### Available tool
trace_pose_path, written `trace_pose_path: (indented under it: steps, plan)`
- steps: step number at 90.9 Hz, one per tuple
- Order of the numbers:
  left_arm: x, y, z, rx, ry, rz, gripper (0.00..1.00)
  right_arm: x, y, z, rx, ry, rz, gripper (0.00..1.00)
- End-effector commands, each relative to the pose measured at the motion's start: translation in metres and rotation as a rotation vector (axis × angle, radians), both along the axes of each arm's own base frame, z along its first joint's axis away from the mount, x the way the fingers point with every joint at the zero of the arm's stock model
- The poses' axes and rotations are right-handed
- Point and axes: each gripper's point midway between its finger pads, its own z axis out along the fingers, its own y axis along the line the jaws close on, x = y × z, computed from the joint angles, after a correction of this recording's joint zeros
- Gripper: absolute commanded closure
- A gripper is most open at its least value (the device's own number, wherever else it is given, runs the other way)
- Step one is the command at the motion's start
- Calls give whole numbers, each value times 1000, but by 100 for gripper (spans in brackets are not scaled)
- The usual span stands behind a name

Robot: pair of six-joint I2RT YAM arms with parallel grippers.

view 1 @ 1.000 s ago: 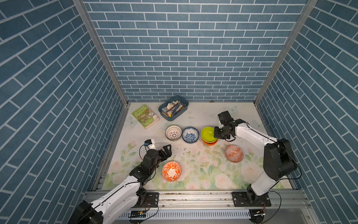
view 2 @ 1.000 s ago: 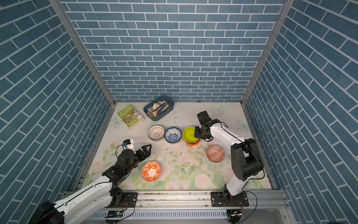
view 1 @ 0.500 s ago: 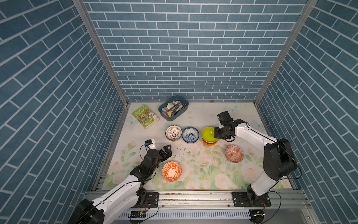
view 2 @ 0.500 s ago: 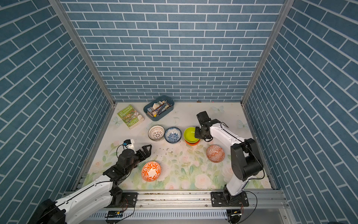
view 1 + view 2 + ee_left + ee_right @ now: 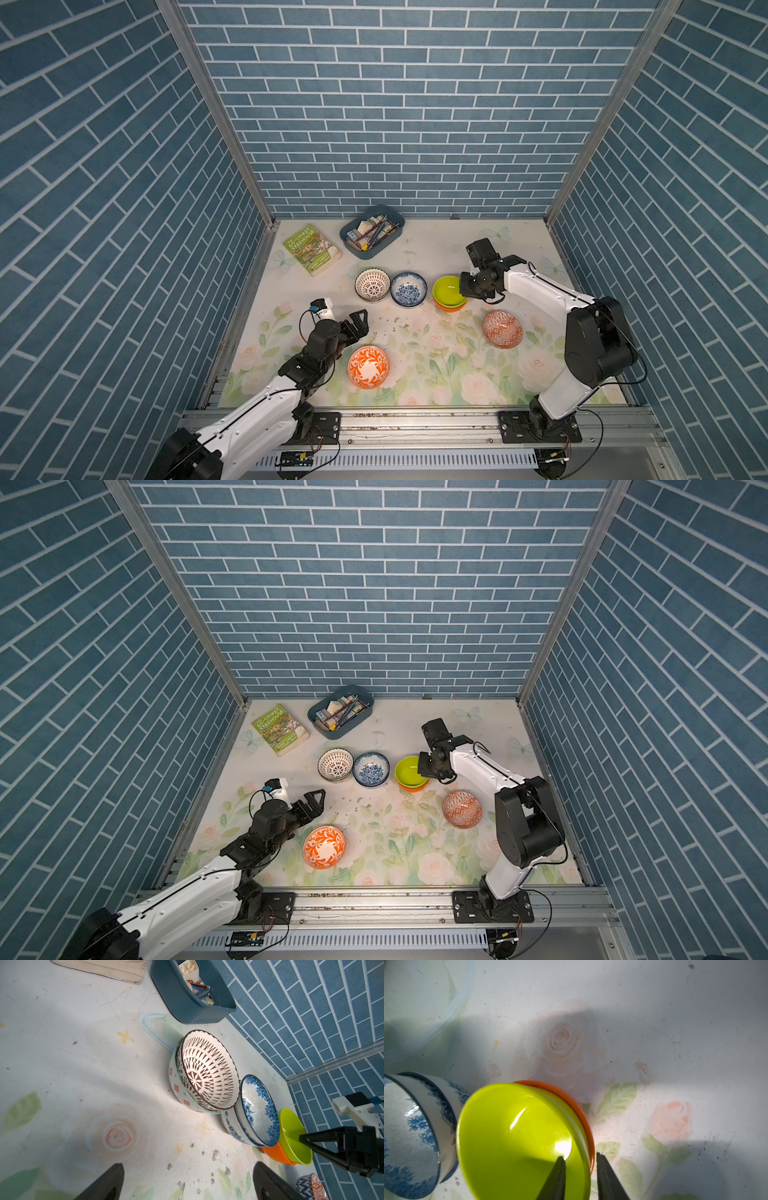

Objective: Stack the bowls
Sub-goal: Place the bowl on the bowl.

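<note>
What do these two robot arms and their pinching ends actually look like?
Both the left arm and the right arm are smooth white tubes linked by chunky black joints. Each ends in two black, wedge-shaped fingers that taper to points. Thin black cables loop along them. The left wrist carries a small white camera mount, the right wrist a black camera box.

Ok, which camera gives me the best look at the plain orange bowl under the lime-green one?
Left wrist: it sees the orange bowl side-on, its wall showing beneath the lime-green bowl nested in it. The right wrist shows only an arc of its rim; both top views show just a sliver.
</note>
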Motion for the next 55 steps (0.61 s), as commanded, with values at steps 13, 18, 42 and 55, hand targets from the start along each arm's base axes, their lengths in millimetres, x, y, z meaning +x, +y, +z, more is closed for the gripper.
trace_pose_path:
  steps: [13,18,42,55]
  plan:
    - [3,0,8,3,-23,3,0,-6,-8,9,-38,-11,3,75]
    - [3,0,7,4,-20,0,0,-6,-9,9,-41,-13,3,79]
    - [4,-1,7,7,-17,-1,0,-7,-8,-3,-28,9,-1,100]
    - [4,-1,7,7,-16,-2,0,-6,-7,-8,-10,19,-3,100]
